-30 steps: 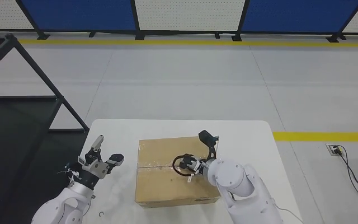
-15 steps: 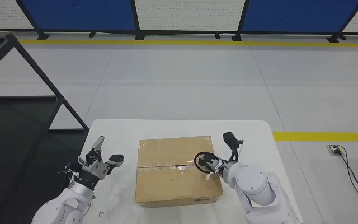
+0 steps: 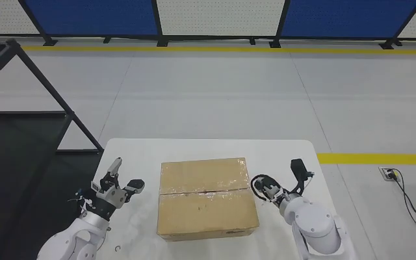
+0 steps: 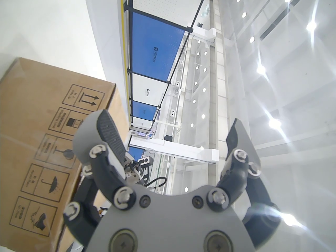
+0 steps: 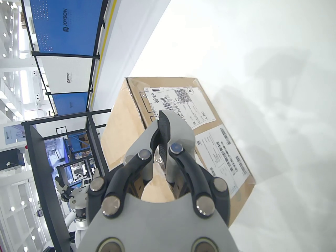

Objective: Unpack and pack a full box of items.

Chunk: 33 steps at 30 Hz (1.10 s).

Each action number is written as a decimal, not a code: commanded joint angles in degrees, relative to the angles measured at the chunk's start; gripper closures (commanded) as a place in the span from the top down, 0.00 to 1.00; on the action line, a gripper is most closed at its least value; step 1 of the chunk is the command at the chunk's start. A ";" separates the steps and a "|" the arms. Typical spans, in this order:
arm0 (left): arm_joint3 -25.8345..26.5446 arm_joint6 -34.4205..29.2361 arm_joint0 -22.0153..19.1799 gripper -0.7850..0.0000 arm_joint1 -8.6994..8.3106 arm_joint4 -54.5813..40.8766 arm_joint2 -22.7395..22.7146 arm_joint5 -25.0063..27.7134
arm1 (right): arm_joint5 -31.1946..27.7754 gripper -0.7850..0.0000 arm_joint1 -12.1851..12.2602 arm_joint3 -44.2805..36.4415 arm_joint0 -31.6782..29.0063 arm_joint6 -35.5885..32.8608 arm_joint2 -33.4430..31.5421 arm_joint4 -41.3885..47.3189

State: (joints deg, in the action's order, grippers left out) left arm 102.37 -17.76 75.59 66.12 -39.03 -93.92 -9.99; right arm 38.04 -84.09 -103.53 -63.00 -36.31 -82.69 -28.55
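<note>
You have the closed brown cardboard box (image 3: 205,198) on the white desk (image 3: 273,155); left tool (image 4: 172,127) spread apart, right tool (image 5: 164,121) pinched together.

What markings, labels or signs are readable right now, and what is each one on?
Side of the box: handling signs, among them two upward arrows and an umbrella; the words beside them are too small to trust.
End of the box: two white shipping labels, with barcodes and a square code; print too small to read.
Blue wall panels: a white brand logo, not quoted.
Top of the box: no print.
</note>
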 commanded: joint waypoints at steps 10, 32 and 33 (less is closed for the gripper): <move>0.11 0.31 0.17 1.00 0.07 0.09 0.00 0.07 | -2.09 0.00 0.54 0.02 -0.74 0.45 1.41 0.15; 0.18 0.18 0.84 1.00 0.16 -0.02 -0.59 0.52 | -11.66 0.00 1.15 -4.22 -4.36 4.73 3.24 4.73; 0.22 0.01 0.91 1.00 0.17 0.00 -0.53 0.55 | -12.31 0.00 1.24 -3.66 -3.88 3.27 4.08 4.40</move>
State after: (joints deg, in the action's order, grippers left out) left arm 102.55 -17.63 76.43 66.28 -39.06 -94.50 -9.47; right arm 26.41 -82.95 -107.76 -67.33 -31.40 -79.38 -23.80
